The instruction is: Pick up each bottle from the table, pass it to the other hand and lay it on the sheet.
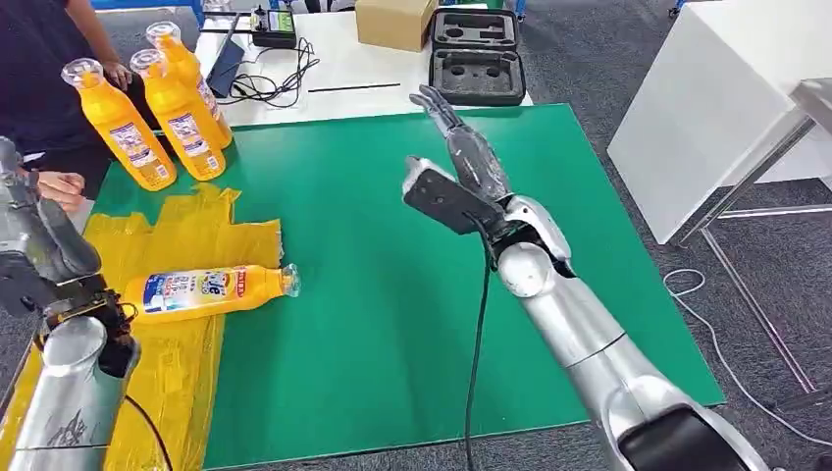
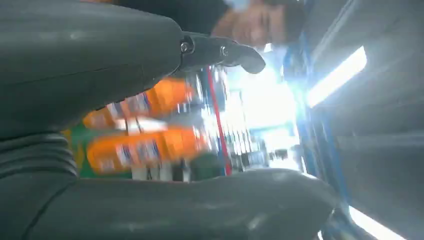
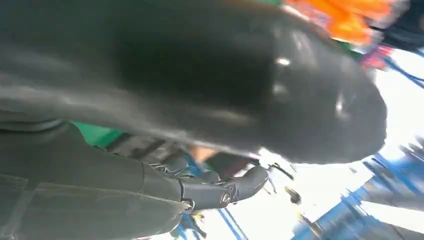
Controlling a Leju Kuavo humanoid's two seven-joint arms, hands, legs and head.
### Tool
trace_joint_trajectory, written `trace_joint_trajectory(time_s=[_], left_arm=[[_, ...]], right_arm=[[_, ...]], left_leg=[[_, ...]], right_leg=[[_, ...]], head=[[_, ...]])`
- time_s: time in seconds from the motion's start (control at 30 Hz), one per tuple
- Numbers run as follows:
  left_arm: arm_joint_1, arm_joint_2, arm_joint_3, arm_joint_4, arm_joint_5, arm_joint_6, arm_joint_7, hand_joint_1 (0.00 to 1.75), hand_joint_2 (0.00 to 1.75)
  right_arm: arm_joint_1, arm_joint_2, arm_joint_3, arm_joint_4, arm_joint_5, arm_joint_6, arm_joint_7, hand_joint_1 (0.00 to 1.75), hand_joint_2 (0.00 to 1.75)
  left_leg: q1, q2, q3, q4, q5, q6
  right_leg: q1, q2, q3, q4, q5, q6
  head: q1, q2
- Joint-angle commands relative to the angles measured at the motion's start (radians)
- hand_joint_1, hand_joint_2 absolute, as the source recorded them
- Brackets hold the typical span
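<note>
Three orange bottles stand upright at the green mat's far left corner: one point(image 1: 120, 126) nearest me, one point(image 1: 180, 116) beside it, one point(image 1: 193, 80) behind. Another orange bottle point(image 1: 211, 290) lies on its side on the yellow sheet point(image 1: 201, 234), cap toward the mat's middle. My left hand point(image 1: 37, 243) hovers over the sheet's left edge, empty, with fingers point(image 2: 225, 51) and thumb apart; blurred standing bottles point(image 2: 145, 147) show between them. My right hand point(image 1: 461, 147) is raised over the mat's middle-far part, fingers point(image 3: 220, 190) stretched out, holding nothing.
The green mat point(image 1: 392, 294) covers the table. A person stands at the far left with a hand point(image 1: 59, 186) on the table edge near my left hand. Behind the mat lie cables point(image 1: 275, 83), a cardboard box point(image 1: 392, 22) and a black foam case point(image 1: 478, 54). A white table point(image 1: 726, 98) stands to the right.
</note>
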Motion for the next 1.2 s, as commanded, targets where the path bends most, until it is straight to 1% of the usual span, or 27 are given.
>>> trace_joint_trajectory(time_s=[0.03,0.07,0.1,0.13,0.17,0.2,0.3,0.33,0.4,0.43,0.53,0.57,0.63,0.67,0.73,0.77,0.8,0.97,1.0,1.03,1.1,1.13,1.17,1.2], left_arm=[[-0.235,-0.100,-0.221,0.188,0.261,-0.368,0.058,0.00,0.00],[-0.252,-0.104,-0.240,0.217,0.277,-0.405,0.059,0.00,0.00],[-0.268,-0.107,-0.254,0.249,0.290,-0.437,0.066,0.00,0.00],[-0.280,-0.117,-0.259,0.276,0.299,-0.455,0.070,0.00,0.00],[-0.284,-0.124,-0.260,0.288,0.319,-0.492,0.075,0.00,0.00],[-0.283,-0.126,-0.263,0.288,0.312,-0.499,0.073,0.00,0.00],[-0.282,-0.138,-0.269,0.278,0.308,-0.534,0.084,0.00,0.00],[-0.281,-0.143,-0.272,0.270,0.302,-0.540,0.089,0.00,0.00],[-0.281,-0.148,-0.274,0.263,0.282,-0.534,0.092,0.00,0.00],[-0.280,-0.150,-0.273,0.262,0.282,-0.534,0.093,0.00,0.00],[-0.283,-0.148,-0.279,0.265,0.254,-0.539,0.098,0.00,0.00],[-0.280,-0.149,-0.276,0.262,0.245,-0.543,0.096,0.00,0.00],[-0.276,-0.147,-0.276,0.257,0.243,-0.553,0.096,0.00,0.00],[-0.273,-0.148,-0.274,0.253,0.235,-0.564,0.095,0.00,0.00],[-0.274,-0.148,-0.275,0.252,0.235,-0.580,0.096,0.00,0.00],[-0.276,-0.149,-0.276,0.252,0.235,-0.580,0.096,0.00,0.00],[-0.276,-0.149,-0.276,0.252,0.235,-0.580,0.096,0.00,0.00],[-0.276,-0.149,-0.276,0.252,0.235,-0.580,0.096,0.00,0.00],[-0.276,-0.149,-0.276,0.252,0.235,-0.580,0.096,0.00,0.00],[-0.277,-0.150,-0.274,0.255,0.235,-0.585,0.097,0.00,0.00],[-0.282,-0.152,-0.273,0.261,0.226,-0.600,0.100,0.00,0.00],[-0.283,-0.154,-0.269,0.265,0.222,-0.606,0.101,0.00,0.00],[-0.281,-0.157,-0.267,0.263,0.198,-0.590,0.093,0.00,0.00],[-0.278,-0.158,-0.269,0.259,0.181,-0.579,0.086,0.00,0.00]], right_arm=[[0.106,0.038,-0.034,0.031,-0.218,-0.166,-0.356,0.00,0.00],[0.102,0.049,-0.035,0.046,-0.221,-0.171,-0.372,0.00,0.00],[0.095,0.062,-0.037,0.063,-0.222,-0.176,-0.382,0.00,0.00],[0.085,0.078,-0.041,0.081,-0.212,-0.201,-0.394,0.00,0.00],[0.068,0.089,-0.034,0.109,-0.166,-0.268,-0.389,0.00,0.00],[0.057,0.095,-0.031,0.125,-0.154,-0.291,-0.383,0.00,0.00],[0.043,0.097,-0.027,0.149,-0.145,-0.307,-0.389,0.00,0.00],[0.047,0.095,-0.026,0.150,-0.141,-0.314,-0.390,0.00,0.00],[0.062,0.099,-0.037,0.145,-0.134,-0.348,-0.393,0.00,0.00],[0.066,0.099,-0.034,0.145,-0.133,-0.347,-0.394,0.00,0.00],[0.076,0.093,-0.030,0.127,-0.129,-0.341,-0.401,0.00,0.00],[0.079,0.093,-0.030,0.119,-0.125,-0.340,-0.401,0.00,0.00],[0.081,0.092,-0.029,0.113,-0.117,-0.345,-0.399,0.00,0.00],[0.084,0.091,-0.032,0.103,-0.112,-0.344,-0.394,0.00,0.00],[0.086,0.089,-0.035,0.095,-0.110,-0.341,-0.389,0.00,0.00],[0.084,0.087,-0.036,0.093,-0.110,-0.341,-0.389,0.00,0.00],[0.084,0.087,-0.036,0.093,-0.110,-0.341,-0.389,0.00,0.00],[0.084,0.087,-0.036,0.093,-0.110,-0.341,-0.389,0.00,0.00],[0.084,0.087,-0.036,0.093,-0.110,-0.341,-0.389,0.00,0.00],[0.087,0.086,-0.037,0.089,-0.109,-0.338,-0.387,0.00,0.00],[0.096,0.080,-0.041,0.076,-0.097,-0.336,-0.377,0.00,0.00],[0.102,0.076,-0.044,0.069,-0.092,-0.334,-0.375,0.00,0.00],[0.112,0.070,-0.050,0.061,-0.083,-0.338,-0.371,0.00,0.00],[0.118,0.067,-0.053,0.057,-0.079,-0.339,-0.368,0.00,0.00]], left_leg=[[0.001,-0.007,0.003,0.000,0.000,-0.001],[0.000,-0.006,0.003,-0.001,0.000,0.000],[0.000,-0.009,0.005,0.000,-0.001,-0.001],[0.000,-0.006,0.004,0.000,0.000,-0.001],[-0.001,-0.004,0.002,0.000,0.000,-0.001],[0.000,-0.004,0.004,0.000,-0.001,-0.001],[0.000,-0.002,0.003,0.000,-0.001,-0.001],[0.000,-0.003,0.005,0.001,-0.003,-0.001],[0.000,-0.001,0.003,0.000,-0.001,-0.001],[0.000,-0.002,0.004,0.001,-0.002,-0.001],[0.000,0.000,0.003,0.000,-0.001,-0.001],[0.000,0.000,0.005,0.001,-0.003,-0.001],[0.000,0.000,0.003,0.000,-0.001,-0.001],[0.000,-0.001,0.005,0.001,-0.003,-0.001],[0.000,0.001,0.002,0.000,-0.001,-0.001],[0.000,-0.001,0.004,0.001,-0.002,-0.001],[0.000,0.000,0.003,0.000,-0.001,-0.001],[0.001,-0.001,0.006,0.002,-0.003,-0.001],[0.001,-0.001,0.009,0.003,-0.006,-0.002],[0.000,0.000,0.004,0.001,-0.002,-0.001],[0.001,-0.001,0.007,0.002,-0.004,-0.002],[0.000,0.000,0.004,0.000,-0.002,-0.001],[0.001,-0.001,0.006,0.002,-0.004,-0.001],[0.000,-0.001,0.004,0.000,-0.002,-0.001]], right_leg=[[0.001,-0.007,0.005,-0.001,-0.002,-0.001],[0.000,-0.005,0.004,-0.001,-0.001,-0.001],[0.000,-0.008,0.007,0.000,-0.003,-0.002],[0.000,-0.005,0.005,0.000,-0.002,-0.001],[-0.001,-0.004,0.003,0.000,-0.001,-0.001],[0.000,-0.004,0.004,0.000,-0.001,-0.002],[0.000,-0.002,0.004,0.000,-0.001,-0.002],[0.001,-0.002,0.006,0.001,-0.002,-0.003],[0.000,-0.001,0.003,0.000,0.000,-0.002],[0.001,-0.002,0.004,0.000,-0.001,-0.002],[0.000,0.000,0.003,0.000,0.000,-0.002],[0.001,0.000,0.005,0.000,-0.002,-0.003],[0.001,0.000,0.003,0.000,-0.001,-0.002],[0.001,-0.001,0.006,0.001,-0.002,-0.003],[0.000,0.000,0.002,0.000,0.000,-0.002],[0.001,-0.001,0.005,0.000,-0.001,-0.003],[0.001,0.000,0.003,0.000,0.000,-0.002],[0.001,0.000,0.006,0.001,-0.002,-0.003],[0.001,-0.001,0.009,0.002,-0.005,-0.004],[0.001,0.000,0.004,0.000,-0.001,-0.003],[0.001,-0.001,0.007,0.001,-0.003,-0.004],[0.001,-0.001,0.004,0.000,-0.001,-0.003],[0.001,-0.001,0.007,0.001,-0.003,-0.003],[0.001,-0.001,0.004,0.000,-0.001,-0.003]], head=[[0.000,0.000],[0.000,0.000],[0.000,0.000],[0.000,0.000],[0.000,0.000],[0.000,0.000],[0.000,0.000],[0.000,0.000],[0.000,0.000],[0.000,0.000],[0.000,0.000],[0.000,0.000],[0.000,0.000],[0.000,0.000],[0.000,0.000],[0.000,0.000],[0.000,0.000],[0.000,0.000],[0.000,0.000],[0.000,0.000],[0.000,0.000],[0.000,0.000],[0.000,0.000],[0.000,0.000]])
